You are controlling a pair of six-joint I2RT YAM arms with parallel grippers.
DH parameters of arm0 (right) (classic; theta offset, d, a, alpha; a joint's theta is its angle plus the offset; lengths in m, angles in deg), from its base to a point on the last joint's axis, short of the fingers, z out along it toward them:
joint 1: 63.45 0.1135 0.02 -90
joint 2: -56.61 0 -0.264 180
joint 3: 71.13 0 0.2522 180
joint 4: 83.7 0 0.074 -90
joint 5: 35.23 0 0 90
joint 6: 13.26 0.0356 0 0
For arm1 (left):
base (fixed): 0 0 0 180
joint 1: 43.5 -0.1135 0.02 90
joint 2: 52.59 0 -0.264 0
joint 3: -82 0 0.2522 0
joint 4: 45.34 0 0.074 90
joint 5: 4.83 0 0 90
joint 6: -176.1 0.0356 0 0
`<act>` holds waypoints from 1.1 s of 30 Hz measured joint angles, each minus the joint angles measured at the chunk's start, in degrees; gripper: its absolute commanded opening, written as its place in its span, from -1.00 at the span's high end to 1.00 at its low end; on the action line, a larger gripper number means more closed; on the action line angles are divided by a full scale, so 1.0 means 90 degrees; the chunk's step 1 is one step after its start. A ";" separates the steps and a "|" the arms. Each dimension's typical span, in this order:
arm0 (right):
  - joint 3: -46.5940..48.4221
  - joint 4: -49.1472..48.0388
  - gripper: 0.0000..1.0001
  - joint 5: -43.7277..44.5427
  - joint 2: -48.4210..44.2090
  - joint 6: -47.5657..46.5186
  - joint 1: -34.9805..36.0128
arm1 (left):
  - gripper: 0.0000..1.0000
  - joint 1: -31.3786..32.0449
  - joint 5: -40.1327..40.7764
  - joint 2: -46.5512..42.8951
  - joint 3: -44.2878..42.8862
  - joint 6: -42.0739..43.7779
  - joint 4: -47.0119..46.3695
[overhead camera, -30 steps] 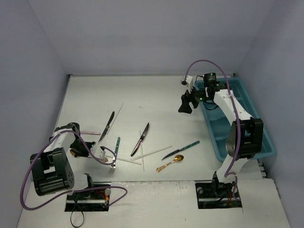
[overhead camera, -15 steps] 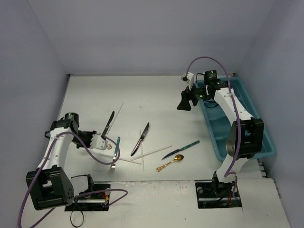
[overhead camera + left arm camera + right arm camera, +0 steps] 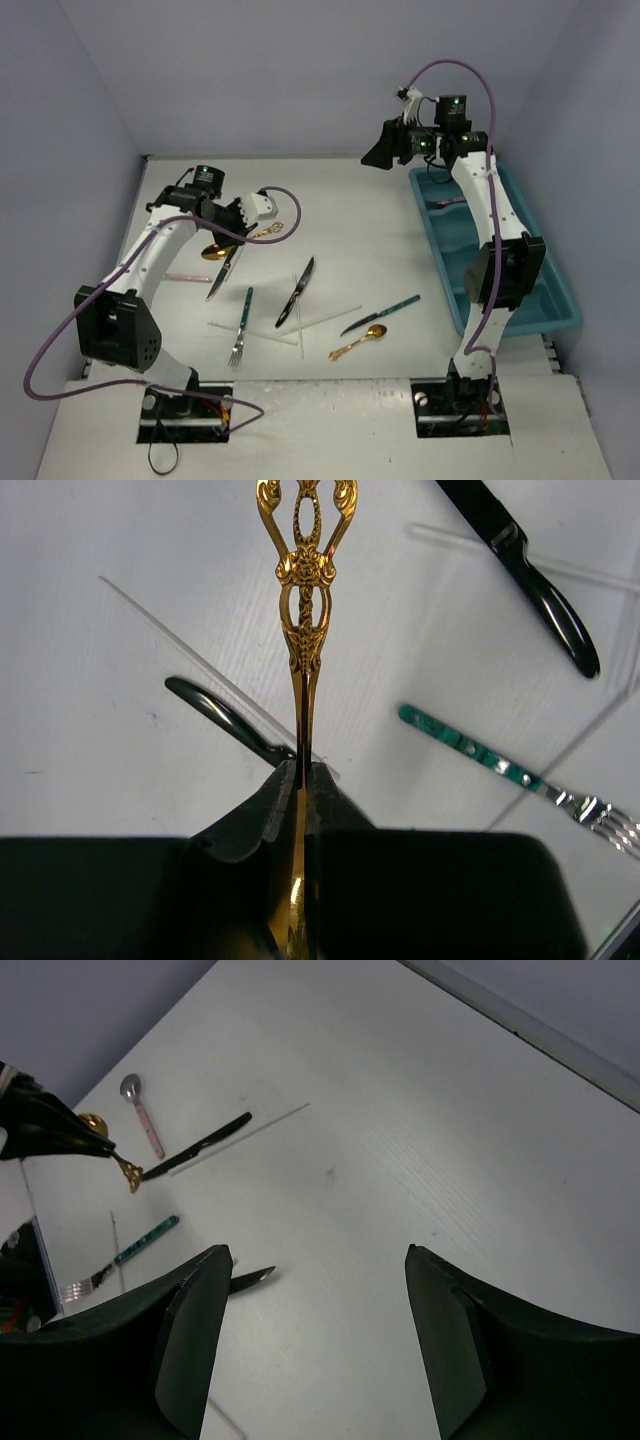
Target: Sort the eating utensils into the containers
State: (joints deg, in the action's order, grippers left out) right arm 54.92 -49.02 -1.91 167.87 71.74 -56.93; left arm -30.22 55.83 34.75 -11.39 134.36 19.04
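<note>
My left gripper point(image 3: 243, 232) is shut on a gold spoon point(image 3: 266, 233) and holds it above the left of the table. In the left wrist view its ornate handle point(image 3: 303, 575) sticks out past the closed jaws point(image 3: 300, 772). My right gripper point(image 3: 381, 155) is open and empty, raised high at the back, left of the teal tray point(image 3: 545, 300). Its fingers point(image 3: 195, 1340) stand wide apart over bare table. On the table lie two dark knives point(image 3: 225, 265) point(image 3: 297, 290), a teal-handled fork point(image 3: 243, 325), a teal-handled knife point(image 3: 385, 313), another gold spoon point(image 3: 360, 343) and white sticks point(image 3: 322, 320).
A pink-handled spoon point(image 3: 190, 278) lies at the left. A utensil lies at the tray's far end. Grey walls close in the table on three sides. The left arm's purple cable point(image 3: 285, 205) loops above the utensils.
My left arm has swung from the near left up and toward the back middle, carrying the gold spoon. My right gripper has risen and moved back and left, away from the tray.
</note>
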 measured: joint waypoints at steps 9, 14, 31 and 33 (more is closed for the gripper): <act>-0.0889 -0.1517 -0.28 -0.0059 0.0082 0.2838 0.0041 | 1.00 0.0875 0.1017 0.0313 -0.0415 -0.2105 -0.1110; -0.2391 -0.2493 -0.24 0.0400 -0.0443 0.3139 0.0137 | 1.00 0.0904 0.1131 0.0723 -0.1227 -0.3338 -0.1266; -0.4343 -0.2873 0.05 0.0790 -0.4304 -0.5209 0.1455 | 1.00 0.0906 -0.0136 0.1252 -0.2115 -0.6643 -0.0858; -0.4805 -0.2675 0.05 0.0826 -0.4508 -0.6479 0.1720 | 1.00 0.0906 -0.0417 0.1327 -0.2116 -0.6778 -0.0674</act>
State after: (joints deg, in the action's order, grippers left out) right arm 11.67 -73.09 5.52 127.30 13.44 -41.45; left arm -22.07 52.08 46.69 -30.43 73.35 12.98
